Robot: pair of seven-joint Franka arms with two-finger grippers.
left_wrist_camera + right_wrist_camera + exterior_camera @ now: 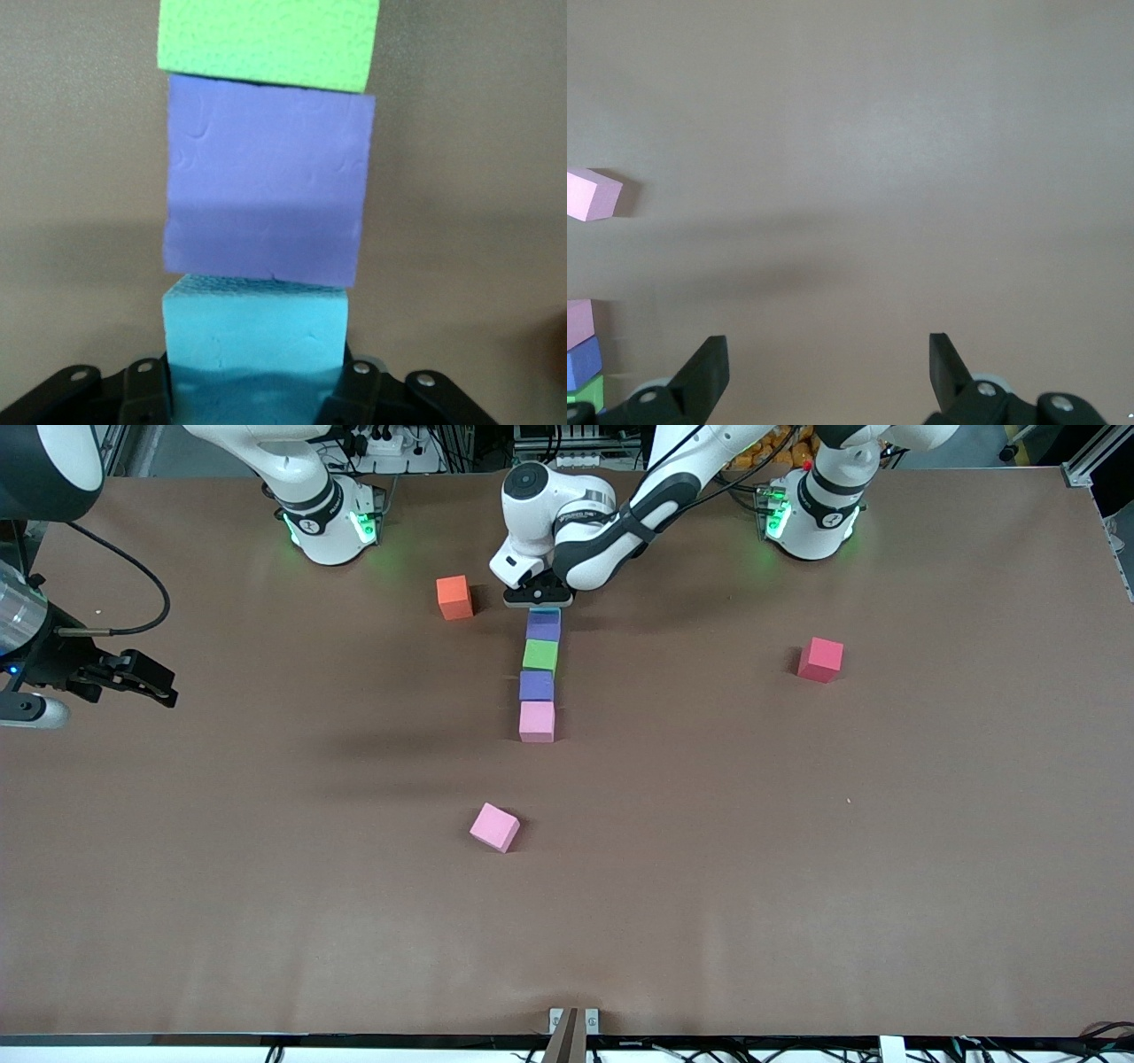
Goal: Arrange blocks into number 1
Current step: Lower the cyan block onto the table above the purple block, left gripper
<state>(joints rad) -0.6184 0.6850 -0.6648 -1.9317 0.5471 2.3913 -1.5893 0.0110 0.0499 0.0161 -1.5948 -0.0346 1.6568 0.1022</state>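
From the front, the left gripper (539, 596) is sitting low over the farthest end of the column, its fingers clamped on the cyan block (546, 611). That block is going down at the top of the line: purple block (543, 628), green block (539, 655), second purple block (536, 685), then the pink block (536, 721) nearest the camera. A loose pink cube (494, 826) is lying nearer still, the orange cube (454, 597) toward the right arm's end, the red cube (820, 659) toward the left arm's end. The right gripper (146, 682) is waiting over bare table (797, 850) at its own end.

In the left wrist view, the cyan block (254, 341) is touching the purple block (266, 181) with edges nearly flush, so I'd release it straight, without twisting.

In the right wrist view, the right gripper (828, 372) is hanging with fingers wide apart, holding nothing
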